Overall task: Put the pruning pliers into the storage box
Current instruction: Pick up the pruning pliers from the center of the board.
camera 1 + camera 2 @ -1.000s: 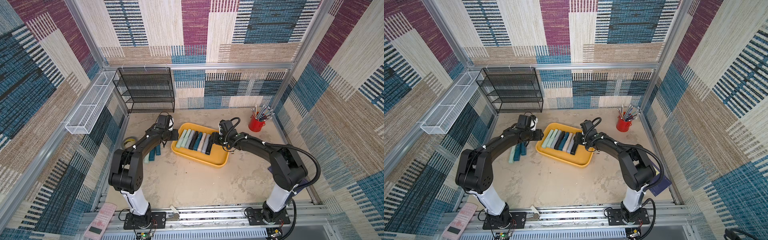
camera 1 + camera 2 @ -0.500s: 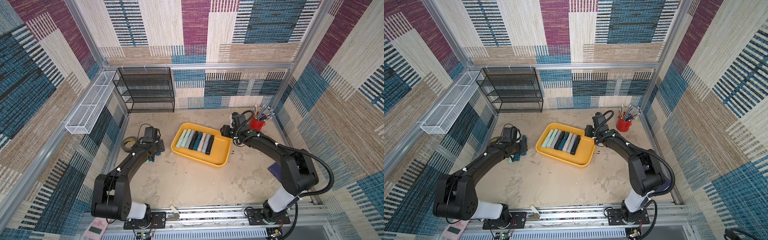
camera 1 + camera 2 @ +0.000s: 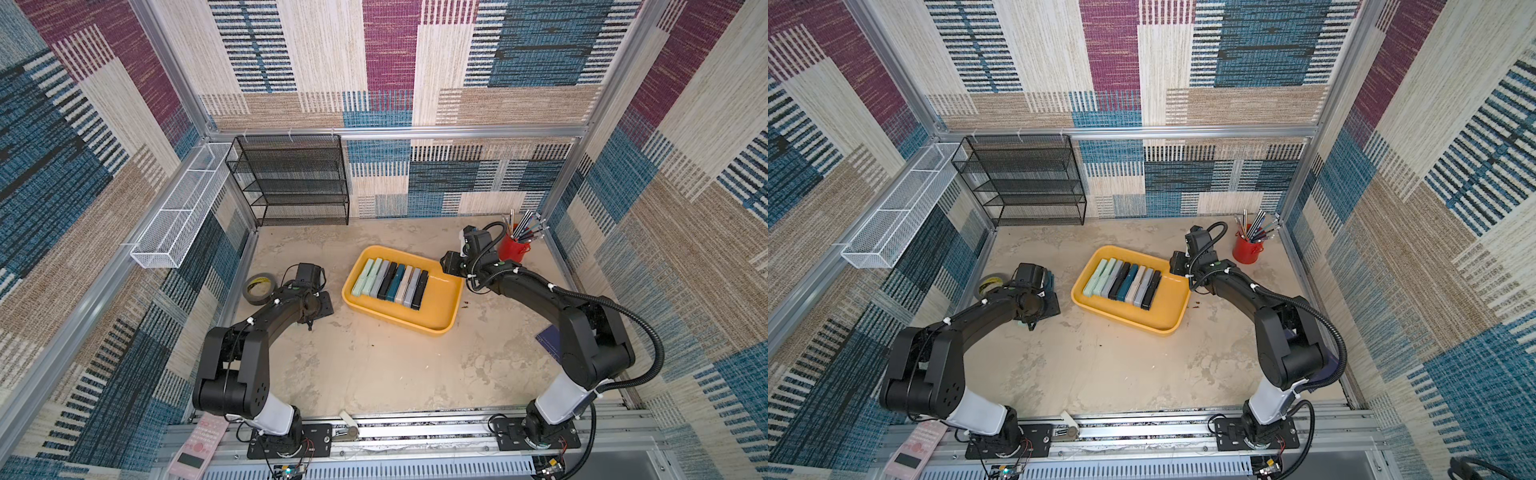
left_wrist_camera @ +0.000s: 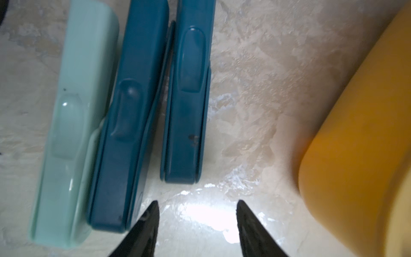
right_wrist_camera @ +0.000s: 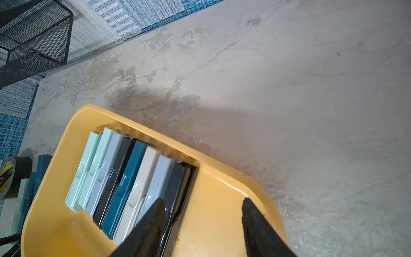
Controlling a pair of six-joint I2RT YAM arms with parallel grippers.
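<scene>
**Setting.** Booth lined with woven patchwork panels; mottled beige table (image 3: 374,374).

**Fixtures.** Black mesh rack (image 3: 291,178) at the back wall; white wire basket (image 3: 178,224) on the robot's left wall.

**Storage box** (image 3: 440,299). Yellow tray at mid-table, about two thirds filled.

**Pruning pliers, stored** (image 3: 390,282). One tight row inside the box, side by side.

**Pruning pliers, loose.** Three on the table just beside the box: pale green (image 4: 73,124), teal (image 4: 124,124), second teal (image 4: 186,100). The two teal ones touch at one end.

**Small items.** Tape roll (image 3: 259,286); red cup (image 3: 513,249) of pens.

**Left gripper** (image 4: 197,202). Fingers spread and empty, low over the table beside the loose three.

**Right gripper** (image 5: 202,200). Fingers spread and empty, over the box's bare end.

**Risks, as judged.**
- The left gripper's gap sits slightly off the nearest teal bar, so a straight descent may land a finger on it.
- Closing may also take in its leaning neighbour, giving a double or skewed pick.
- The right gripper's finger lies close to the last black bar, so a sideways move could disturb the row.

**View differences.**
- In both top views the left arm hides most of the loose pliers; only slivers show. The left wrist view shows all three.
- The right wrist view shows the row's tight packing.
- Only the top views show both arms at once.
</scene>
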